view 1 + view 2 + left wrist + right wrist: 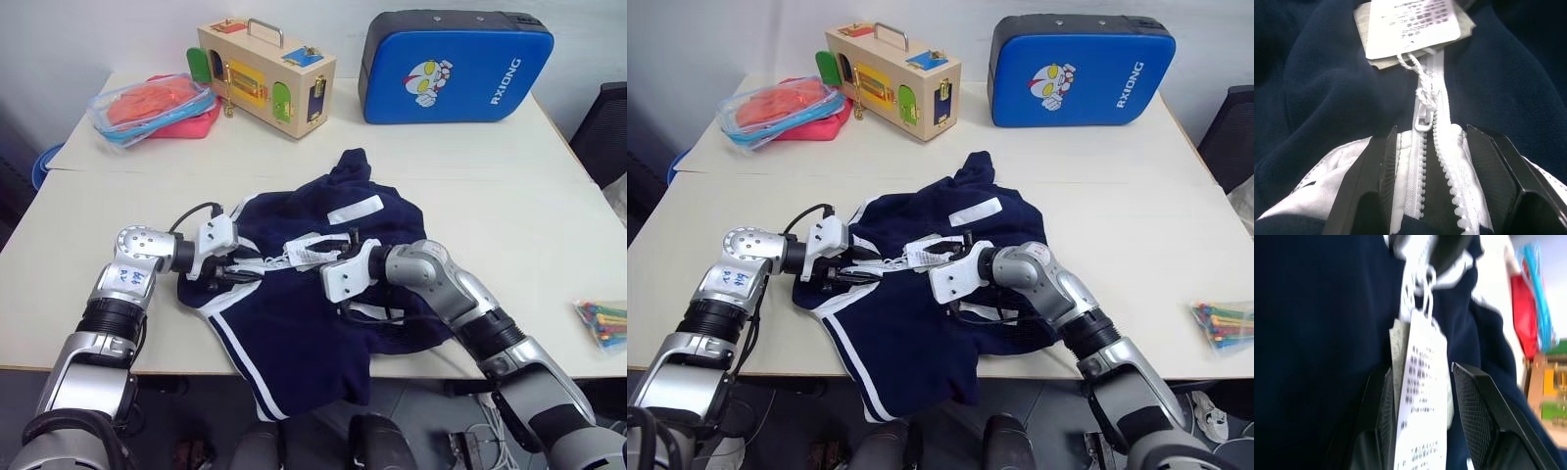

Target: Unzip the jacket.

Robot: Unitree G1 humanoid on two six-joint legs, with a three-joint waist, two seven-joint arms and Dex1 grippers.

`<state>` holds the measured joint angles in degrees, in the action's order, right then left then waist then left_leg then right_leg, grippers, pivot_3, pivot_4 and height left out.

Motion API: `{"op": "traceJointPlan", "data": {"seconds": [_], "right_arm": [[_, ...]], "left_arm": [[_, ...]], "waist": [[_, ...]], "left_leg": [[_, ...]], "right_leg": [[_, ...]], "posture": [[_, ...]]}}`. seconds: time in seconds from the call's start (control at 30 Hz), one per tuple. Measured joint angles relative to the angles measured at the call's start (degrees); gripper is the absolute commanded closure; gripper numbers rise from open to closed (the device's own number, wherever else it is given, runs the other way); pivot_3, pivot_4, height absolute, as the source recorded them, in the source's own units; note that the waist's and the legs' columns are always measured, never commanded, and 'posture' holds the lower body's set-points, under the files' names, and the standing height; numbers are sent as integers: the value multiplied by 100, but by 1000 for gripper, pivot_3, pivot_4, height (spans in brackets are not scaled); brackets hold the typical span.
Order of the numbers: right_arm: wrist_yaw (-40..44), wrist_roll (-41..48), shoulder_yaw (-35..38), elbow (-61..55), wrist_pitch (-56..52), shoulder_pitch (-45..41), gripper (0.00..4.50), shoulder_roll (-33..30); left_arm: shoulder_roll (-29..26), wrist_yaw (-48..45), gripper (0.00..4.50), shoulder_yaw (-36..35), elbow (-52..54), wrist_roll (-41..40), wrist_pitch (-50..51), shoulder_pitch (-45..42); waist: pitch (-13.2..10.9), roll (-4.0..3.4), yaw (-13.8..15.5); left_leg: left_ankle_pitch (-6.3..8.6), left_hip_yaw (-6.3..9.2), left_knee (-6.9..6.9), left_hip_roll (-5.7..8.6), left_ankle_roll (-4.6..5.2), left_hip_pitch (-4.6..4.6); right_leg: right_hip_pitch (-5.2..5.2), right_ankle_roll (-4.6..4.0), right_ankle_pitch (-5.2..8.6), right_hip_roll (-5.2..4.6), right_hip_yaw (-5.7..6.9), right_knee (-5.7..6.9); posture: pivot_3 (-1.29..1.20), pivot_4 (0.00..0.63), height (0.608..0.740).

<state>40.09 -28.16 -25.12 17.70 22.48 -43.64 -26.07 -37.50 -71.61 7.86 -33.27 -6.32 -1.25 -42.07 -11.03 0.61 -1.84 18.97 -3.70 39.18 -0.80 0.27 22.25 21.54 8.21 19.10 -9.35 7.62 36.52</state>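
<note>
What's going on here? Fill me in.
The robot is working on unzipping the navy jacket on the table. Its left gripper pinches the collar end around the zipper, while the right gripper sits around the paper tag tied to the zipper pull. The zipper looks mostly closed.

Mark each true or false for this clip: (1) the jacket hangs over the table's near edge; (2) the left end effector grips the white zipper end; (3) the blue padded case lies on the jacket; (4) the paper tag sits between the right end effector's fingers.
1. True: the jacket drapes over the table edge.
2. True: the left end effector clamps the zipper tape.
3. False: the padded case stands behind the jacket, apart from it.
4. True: the paper tag lies between the right end effector fingers.
</note>
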Motion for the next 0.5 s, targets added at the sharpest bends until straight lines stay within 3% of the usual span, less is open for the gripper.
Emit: {"op": "traceJointPlan", "data": {"seconds": [0.07,0.27,0.5], "right_arm": [[-68,-38,7,123,-72,-70,2543,11],[-85,28,-5,258,-181,-58,4482,259],[-97,144,16,264,-296,-58,4482,392]], "left_arm": [[3,3,2191,0,-3,0,-2,0],[16,25,2191,0,-18,2,-12,0],[25,32,2191,-1,-25,6,-25,0]], "waist": [[0,0,-2],[0,0,-8],[0,0,-7]], "left_leg": [[0,0,0,0,0,0],[0,1,0,0,0,0],[0,2,0,0,0,0]], "right_leg": [[0,0,0,0,1,0],[0,0,0,0,1,0],[0,0,0,0,1,0]], "posture": [[0,150,740],[0,150,740],[0,150,740]]}}
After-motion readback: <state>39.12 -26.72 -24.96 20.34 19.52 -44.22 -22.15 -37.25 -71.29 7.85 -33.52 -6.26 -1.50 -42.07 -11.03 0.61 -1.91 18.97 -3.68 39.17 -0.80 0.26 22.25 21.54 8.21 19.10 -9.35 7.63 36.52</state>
